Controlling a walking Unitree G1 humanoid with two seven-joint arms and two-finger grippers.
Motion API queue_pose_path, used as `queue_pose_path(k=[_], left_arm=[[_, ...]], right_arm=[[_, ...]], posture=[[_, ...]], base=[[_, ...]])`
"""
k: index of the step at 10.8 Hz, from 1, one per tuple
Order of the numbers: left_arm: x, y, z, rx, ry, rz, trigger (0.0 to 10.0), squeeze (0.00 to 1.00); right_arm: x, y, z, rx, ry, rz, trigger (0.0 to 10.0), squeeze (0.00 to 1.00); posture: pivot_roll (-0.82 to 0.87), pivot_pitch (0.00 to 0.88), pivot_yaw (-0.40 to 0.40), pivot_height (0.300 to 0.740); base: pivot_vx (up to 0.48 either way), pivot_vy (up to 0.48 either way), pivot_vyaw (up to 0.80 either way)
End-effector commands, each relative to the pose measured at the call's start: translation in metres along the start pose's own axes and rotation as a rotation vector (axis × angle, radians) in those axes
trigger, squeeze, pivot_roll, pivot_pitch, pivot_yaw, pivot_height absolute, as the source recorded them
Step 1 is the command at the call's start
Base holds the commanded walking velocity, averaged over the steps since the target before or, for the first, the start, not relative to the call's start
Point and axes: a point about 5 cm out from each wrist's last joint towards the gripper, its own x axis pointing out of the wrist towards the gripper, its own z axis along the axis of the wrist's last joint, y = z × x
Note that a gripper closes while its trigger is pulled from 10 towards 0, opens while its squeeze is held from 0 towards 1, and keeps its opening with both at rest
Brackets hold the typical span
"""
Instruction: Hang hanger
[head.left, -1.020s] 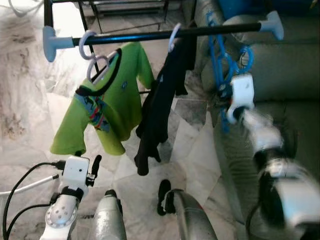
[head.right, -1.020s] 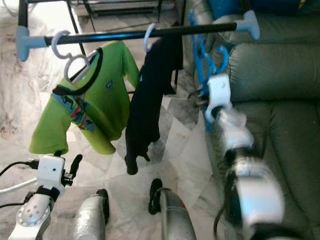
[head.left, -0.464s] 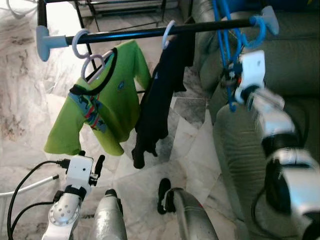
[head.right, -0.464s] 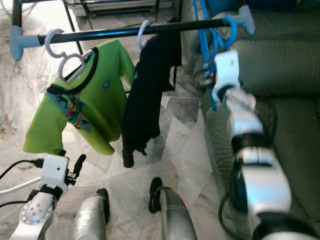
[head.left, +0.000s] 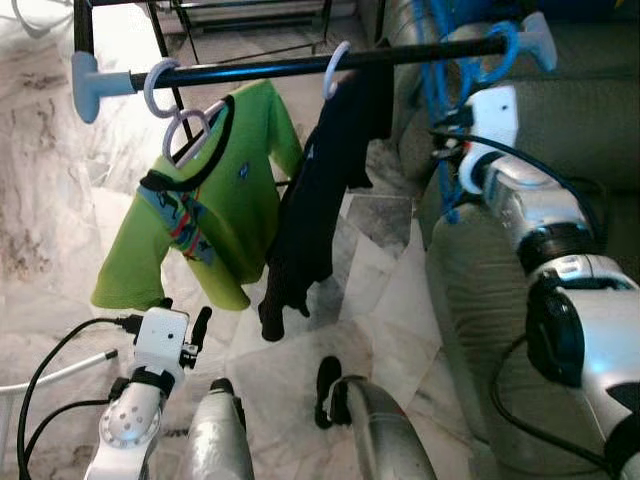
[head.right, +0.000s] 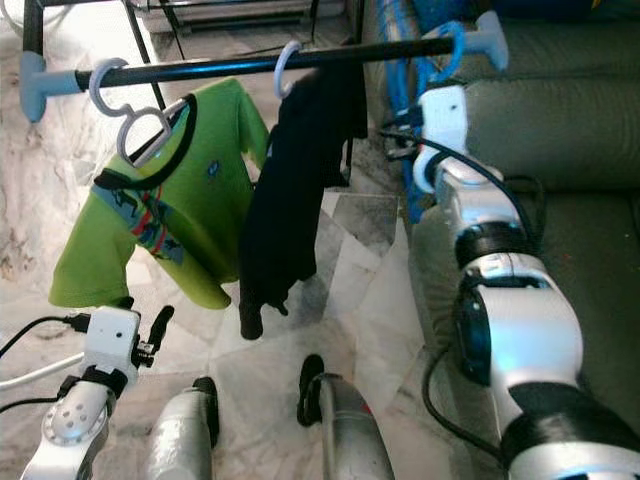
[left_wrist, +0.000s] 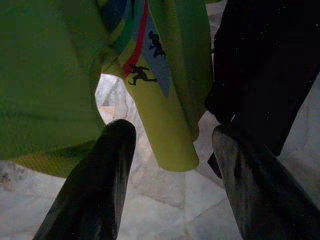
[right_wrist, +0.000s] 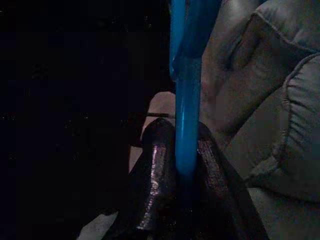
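Left eye view: the blue hanger (head.left: 462, 90) hooks over the far right end of the clothes rail (head.left: 300, 66), right of the black garment (head.left: 320, 190) and green T-shirt (head.left: 205, 200); the right gripper (head.left: 452, 135) is at its frame.

Left wrist view: the left gripper (left_wrist: 170, 165) hangs idle, jaws parted and empty.

Right wrist view: jaws clenched on the hanger's thin bar. It looks light, stiff, slick plastic, probably best gripped on that straight bar.
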Motion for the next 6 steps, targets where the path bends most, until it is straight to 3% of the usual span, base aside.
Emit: queue_pose_path(k=[1,3,4,6], left_arm=[[-0.007,0.000,-0.010,0.007,0.046,0.009,10.0,0.00],[-0.006,0.000,-0.010,0.012,0.047,0.008,10.0,0.00],[-0.006,0.001,-0.010,0.016,0.046,0.003,10.0,0.00],[-0.006,0.002,-0.010,0.019,0.049,-0.002,10.0,0.00]], right_arm=[[0.000,0.001,-0.014,0.054,0.070,0.017,10.0,0.00],[-0.001,0.004,-0.032,0.108,0.140,0.042,10.0,0.00],[-0.003,0.002,-0.044,0.061,0.183,0.049,10.0,0.00],[-0.007,-0.003,-0.055,0.078,0.223,0.033,10.0,0.00]], posture=[[0.18,0.316,-0.096,0.740],[0.19,0.315,-0.086,0.740],[0.19,0.313,-0.079,0.740],[0.19,0.311,-0.073,0.740]], base=[[0.000,0.000,0.00],[0.000,0.000,0.00],[0.000,0.000,0.00],[0.000,0.000,0.00]])
